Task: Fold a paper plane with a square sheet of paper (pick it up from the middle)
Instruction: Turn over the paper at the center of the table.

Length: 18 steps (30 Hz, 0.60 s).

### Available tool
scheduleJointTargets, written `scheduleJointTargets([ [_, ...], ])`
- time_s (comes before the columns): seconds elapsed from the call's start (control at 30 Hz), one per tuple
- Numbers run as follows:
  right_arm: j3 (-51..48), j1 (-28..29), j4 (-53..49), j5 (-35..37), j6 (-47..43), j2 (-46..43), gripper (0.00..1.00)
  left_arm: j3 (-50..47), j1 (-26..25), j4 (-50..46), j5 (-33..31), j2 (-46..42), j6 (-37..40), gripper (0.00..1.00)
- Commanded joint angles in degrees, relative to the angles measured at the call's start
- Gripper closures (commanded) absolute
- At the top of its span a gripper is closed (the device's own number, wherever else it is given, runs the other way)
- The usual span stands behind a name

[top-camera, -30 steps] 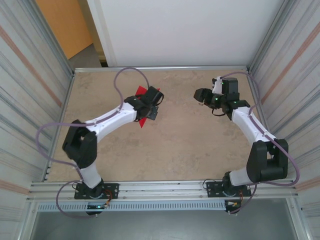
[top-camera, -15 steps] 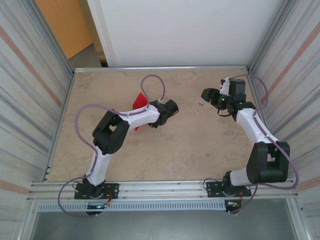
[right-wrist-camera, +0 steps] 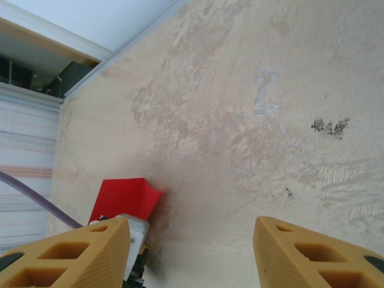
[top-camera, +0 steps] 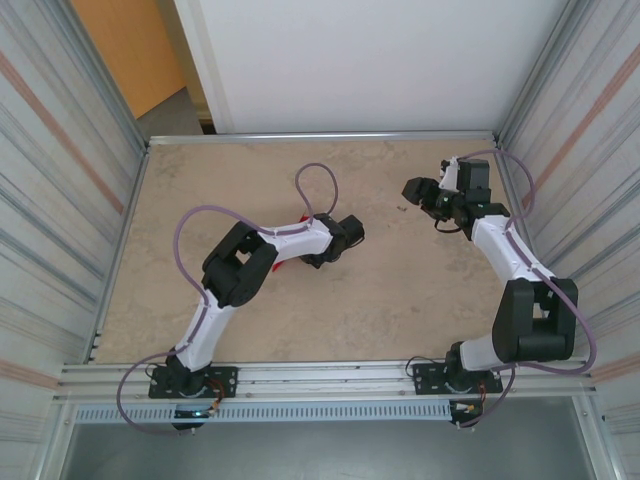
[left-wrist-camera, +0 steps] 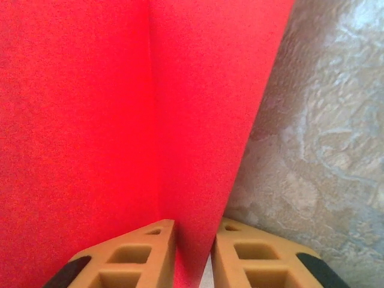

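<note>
Mid-fold: left gripper (left-wrist-camera: 193, 258) is straddling sheet (left-wrist-camera: 78, 120) edge, fingers barely apart, clamp unclear; right gripper (right-wrist-camera: 192, 252) is hovering spread, well off the sheet; probably pressing crease (left-wrist-camera: 151, 120) next.

The left arm (top-camera: 225, 290) is doubled up with its elbow raised, and the forearm reaches right toward the middle. The left gripper (left-wrist-camera: 193, 225) sits low, its fingers (left-wrist-camera: 150, 252) close with a narrow gap between them. The right arm (top-camera: 505, 255) stretches along the far right, and the right gripper (top-camera: 415, 188) points left with its jaws wide apart.
</note>
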Motion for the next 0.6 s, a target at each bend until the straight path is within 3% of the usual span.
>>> scheduleJointTargets([
  [0.0, -0.4, -0.4, 0.1, -1.2, 1.4, 0.7, 0.44, 0.8, -0.6, -0.5, 3.6, -1.0, -3.2, 0.76],
  [0.33, -0.8, -0.5, 0.5, -0.4, 1.9, 0.5, 0.42, -2.7, -2.8, 2.3, 14.6, -10.3, -5.8, 0.61],
  [0.57, -1.5, -0.4, 1.6, 1.0, 2.9, 0.2, 0.38, -7.6, -5.2, 8.1, 28.9, -16.2, -7.4, 0.54],
])
